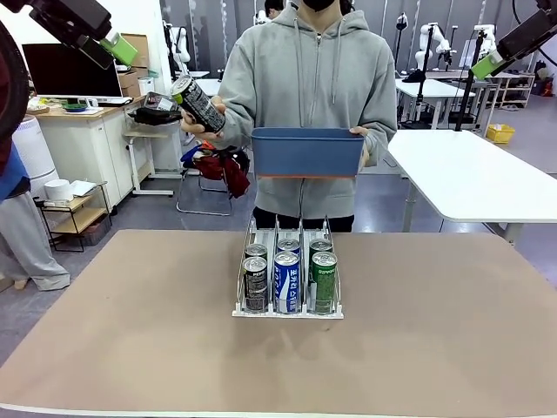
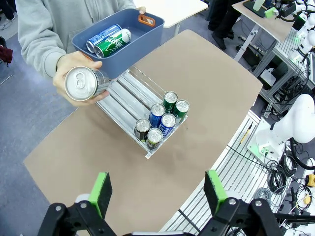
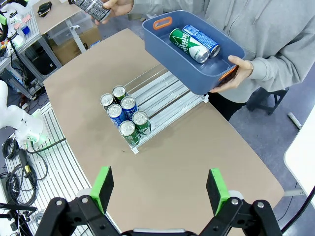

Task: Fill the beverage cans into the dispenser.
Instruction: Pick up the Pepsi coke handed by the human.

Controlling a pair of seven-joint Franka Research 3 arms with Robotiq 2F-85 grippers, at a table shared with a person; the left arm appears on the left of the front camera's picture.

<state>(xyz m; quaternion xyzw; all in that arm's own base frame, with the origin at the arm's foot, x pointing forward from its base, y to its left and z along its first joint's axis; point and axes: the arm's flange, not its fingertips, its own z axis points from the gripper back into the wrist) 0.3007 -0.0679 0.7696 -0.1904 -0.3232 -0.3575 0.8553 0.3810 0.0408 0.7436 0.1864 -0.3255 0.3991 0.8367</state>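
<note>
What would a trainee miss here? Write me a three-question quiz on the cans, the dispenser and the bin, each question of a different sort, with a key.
1. Count: how many beverage cans stand in the dispenser?
2. True or false: the blue plastic bin rests on the table.
3. Pick one: the can in the person's free hand is A) black, B) green, C) blue-and-white.
Key: 1. Six, two per lane. 2. False; the person holds it in the air. 3. A.
</note>
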